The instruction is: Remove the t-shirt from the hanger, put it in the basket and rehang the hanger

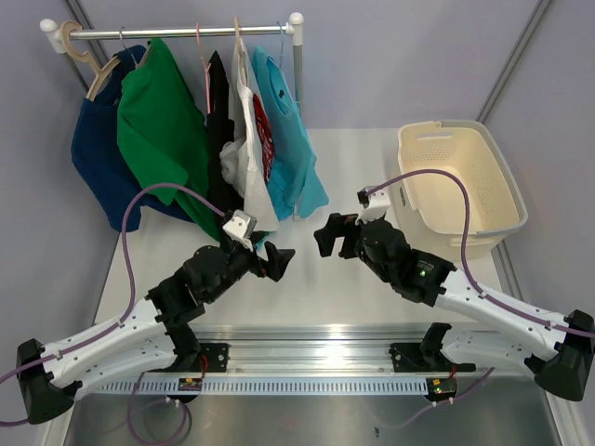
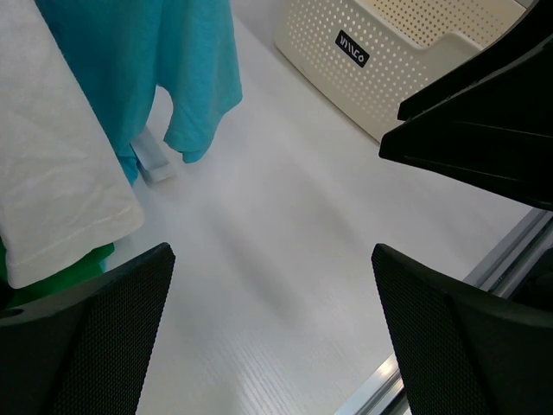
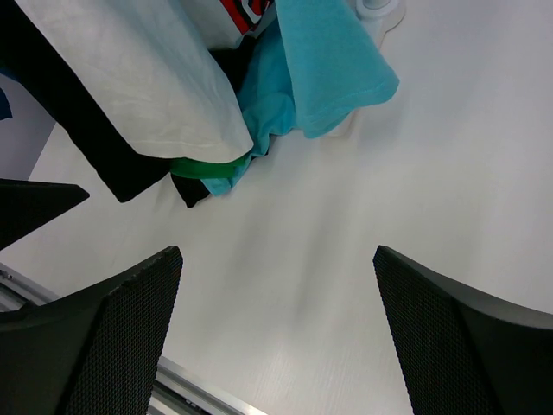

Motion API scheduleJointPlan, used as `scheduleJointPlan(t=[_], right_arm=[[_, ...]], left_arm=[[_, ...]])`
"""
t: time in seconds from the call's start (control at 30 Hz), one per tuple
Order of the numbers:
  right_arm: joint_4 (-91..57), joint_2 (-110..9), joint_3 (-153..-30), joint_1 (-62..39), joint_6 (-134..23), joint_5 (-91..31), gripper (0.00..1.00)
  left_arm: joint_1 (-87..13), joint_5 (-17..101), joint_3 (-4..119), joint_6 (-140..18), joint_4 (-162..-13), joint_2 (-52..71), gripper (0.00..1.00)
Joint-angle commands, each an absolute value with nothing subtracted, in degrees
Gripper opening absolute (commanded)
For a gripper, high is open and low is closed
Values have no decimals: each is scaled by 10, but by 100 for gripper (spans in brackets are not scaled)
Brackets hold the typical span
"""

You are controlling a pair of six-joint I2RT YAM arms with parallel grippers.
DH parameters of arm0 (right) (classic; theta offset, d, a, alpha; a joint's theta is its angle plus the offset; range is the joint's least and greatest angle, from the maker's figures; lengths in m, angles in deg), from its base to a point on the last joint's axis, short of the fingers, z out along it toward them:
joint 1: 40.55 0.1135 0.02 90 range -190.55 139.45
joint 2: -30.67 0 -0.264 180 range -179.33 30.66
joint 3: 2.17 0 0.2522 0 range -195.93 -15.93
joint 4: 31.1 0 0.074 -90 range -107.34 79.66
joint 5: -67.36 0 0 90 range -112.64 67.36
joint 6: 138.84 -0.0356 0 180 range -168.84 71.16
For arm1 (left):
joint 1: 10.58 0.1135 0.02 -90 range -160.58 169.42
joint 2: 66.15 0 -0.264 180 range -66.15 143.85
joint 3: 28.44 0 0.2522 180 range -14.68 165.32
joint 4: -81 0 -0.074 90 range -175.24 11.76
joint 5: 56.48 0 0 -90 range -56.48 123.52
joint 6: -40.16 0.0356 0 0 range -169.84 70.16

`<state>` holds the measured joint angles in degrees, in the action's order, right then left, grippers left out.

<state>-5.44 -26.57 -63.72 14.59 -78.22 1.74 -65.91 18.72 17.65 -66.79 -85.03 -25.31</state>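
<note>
The bright green t-shirt (image 1: 158,121) hangs on the rail, second from the left, its hem reaching down behind my left wrist. Only the slim hook of its hanger (image 1: 126,42) shows; the rest is hidden inside the shirt. A strip of green hem shows in the left wrist view (image 2: 60,272) and in the right wrist view (image 3: 203,166). My left gripper (image 1: 279,261) is open and empty over the table, just below the hanging clothes. My right gripper (image 1: 325,237) is open and empty, facing it from the right. Both are apart from the shirt.
The rail (image 1: 186,32) also holds a dark blue t-shirt (image 1: 93,158) on a thick wooden hanger, a black garment (image 1: 221,121), a white garment (image 1: 249,130) and a turquoise t-shirt (image 1: 293,139). A cream laundry basket (image 1: 460,186) stands at the right. The rack's post (image 1: 298,111) stands behind the clothes.
</note>
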Motion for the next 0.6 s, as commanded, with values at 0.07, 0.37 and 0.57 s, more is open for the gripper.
scheduleJointPlan(t=[0.07,0.37,0.57], right_arm=[[-63,-266,-666,149,-789,28,99],[-31,-273,-694,149,-771,-113,100],[-28,-289,-714,149,-727,-106,99]], left_arm=[[-657,164,177,-665,-895,-255,99],[-657,118,295,-697,-781,-236,99],[-657,-62,462,-601,-681,-225,99]])
